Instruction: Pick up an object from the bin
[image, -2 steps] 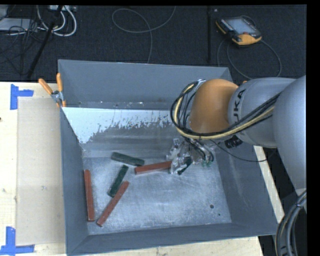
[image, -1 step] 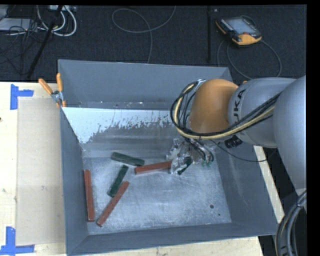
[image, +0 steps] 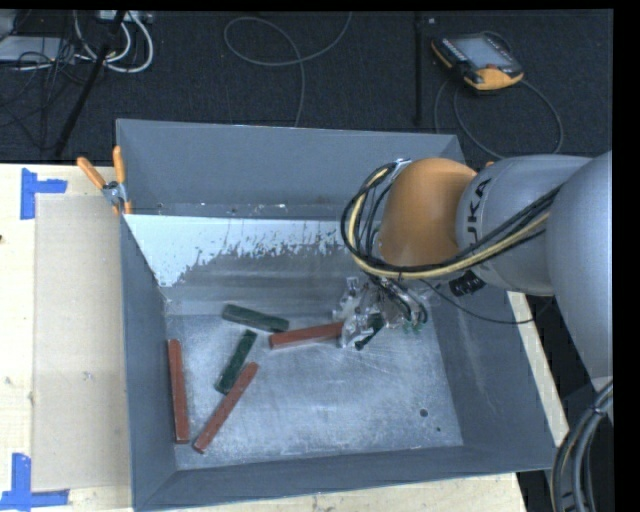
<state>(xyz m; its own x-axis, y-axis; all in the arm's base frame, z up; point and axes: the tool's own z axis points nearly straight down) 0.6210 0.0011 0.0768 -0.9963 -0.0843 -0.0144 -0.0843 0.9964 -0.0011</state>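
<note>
So the gripper (image: 358, 328) was low over the floor of the bin (image: 250, 170), a bit right of the frame's centre, right at the right-hand end of a red-brown stick (image: 303, 337) that lay almost level across the middle. My guess is that end made sense as the spot to go for. It sat on bare floor, while the stick's left end was crowded up against a dark green stick (image: 255, 318).

Honestly I couldn't tell if the gripper was clamped on that stick or just loose beside it. The stick's tip ran into a jumble of metal and wires, and the arm's orange cover (image: 425, 212) with its cable loops blocked everything above.

The other pieces were toward the lower left: a second green stick (image: 236, 362), a slanted red-brown stick (image: 226, 407) and an upright red-brown stick (image: 178, 390).
</note>
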